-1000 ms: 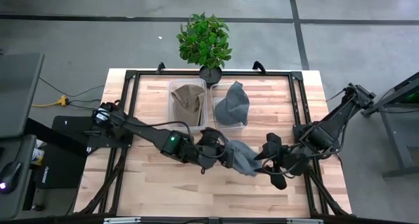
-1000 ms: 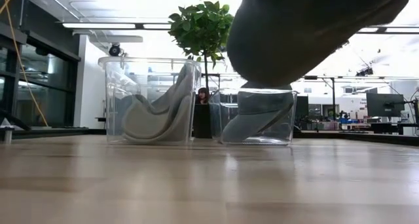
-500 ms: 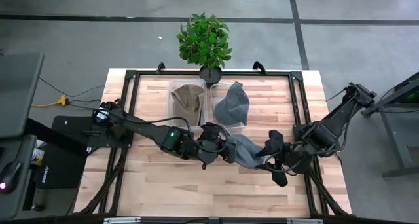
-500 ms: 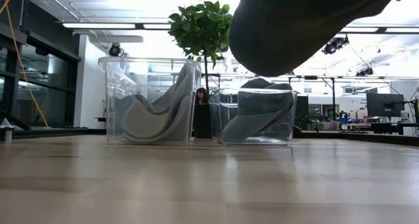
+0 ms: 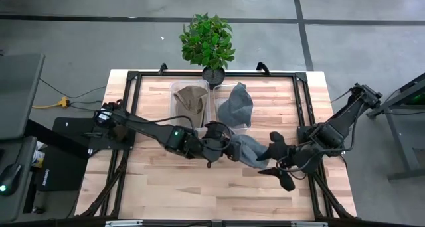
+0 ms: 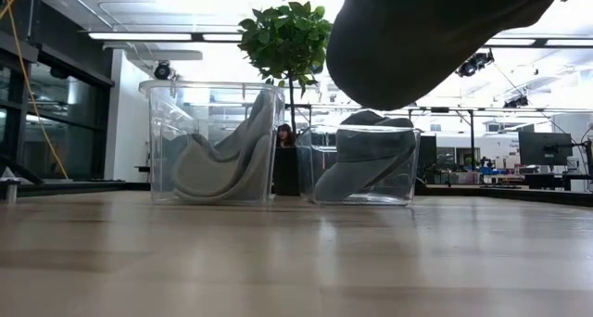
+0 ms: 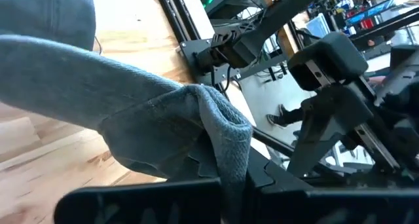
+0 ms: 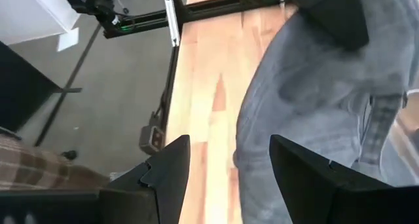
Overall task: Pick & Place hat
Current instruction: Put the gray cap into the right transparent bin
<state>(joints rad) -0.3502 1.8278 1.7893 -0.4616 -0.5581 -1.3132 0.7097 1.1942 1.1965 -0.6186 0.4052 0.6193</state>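
— Where's the grey hat point(image 5: 244, 149)?

— Mid-desk, lifted off the wood just in front of the two clear bins point(image 5: 191, 106). The left gripper point(image 5: 229, 149) pinches its fabric, fingers pressed together — though the cloth hides the fingertips from above.

— And the right gripper point(image 5: 273, 157)?

— Just beside the hat, fingers spread, gripping nothing. In the low view the hat is cut off at the top edge.

Four cameras on one table point(image 5: 159, 187)
High view looks straight down; low view sits at tabletop height, facing the two clear bins point(image 6: 211, 141) and plant point(image 5: 206, 40) that both share; each wrist view looks close past its own fingers at the grey hat point(image 7: 163, 119)
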